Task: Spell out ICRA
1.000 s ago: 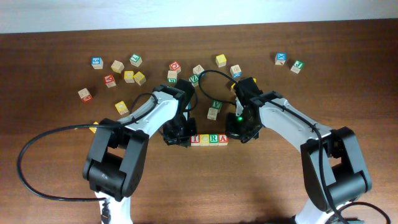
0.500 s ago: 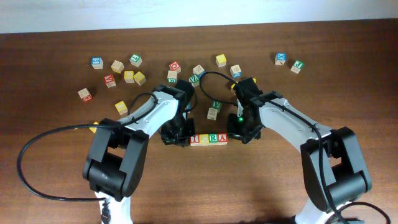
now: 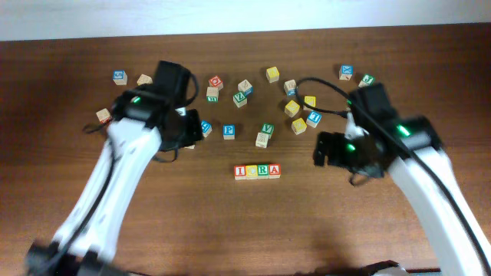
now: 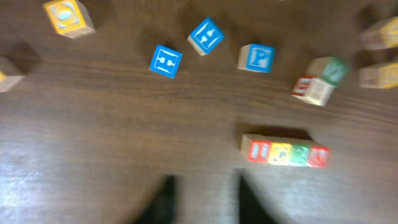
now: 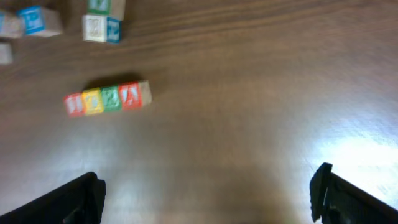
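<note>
Four light-wood cubes stand in a touching row near the table's middle, reading ICRA (image 3: 257, 171): red I (image 3: 240, 172), yellow C (image 3: 252, 171), green R (image 3: 263, 171), red A (image 3: 275, 170). The row also shows in the left wrist view (image 4: 285, 152) and in the right wrist view (image 5: 107, 98). My left gripper (image 3: 186, 132) (image 4: 204, 200) hangs up and to the left of the row, open with a narrow empty gap. My right gripper (image 3: 324, 151) (image 5: 205, 198) is off to the row's right, open wide and empty. Neither touches a cube.
Loose letter cubes lie scattered across the back of the table, among them a blue P cube (image 3: 229, 131), a green V cube (image 3: 240, 97), a side-by-side pair (image 3: 263, 135) just behind the row, and a yellow cube (image 3: 272, 73). Both arms are blurred.
Both grippers stood shut against the row's two ends; they have since opened and swung outward and away, left arm to the left, right arm to the right. The row has stayed put.
</note>
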